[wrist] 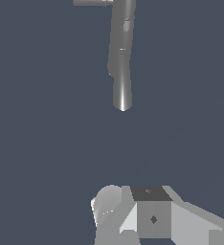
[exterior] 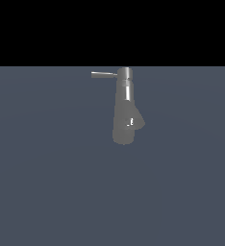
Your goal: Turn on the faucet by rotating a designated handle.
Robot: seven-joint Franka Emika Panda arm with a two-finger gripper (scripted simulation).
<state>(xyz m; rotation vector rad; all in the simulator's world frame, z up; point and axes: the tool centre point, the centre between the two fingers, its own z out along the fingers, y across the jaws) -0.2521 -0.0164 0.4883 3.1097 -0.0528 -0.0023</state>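
faucet: grey metal cylindrical faucet upright on bench, untouched.
handle: thin grey rod handle protrudes sideways, reachable.
hand: hand well apart; grip state cannot tell.

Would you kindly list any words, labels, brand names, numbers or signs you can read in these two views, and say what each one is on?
None: no readable text in either view.
The faucet and its handle are plain grey metal, unmarked.
The block by the gripper bears only a small dark diamond, not a letter.
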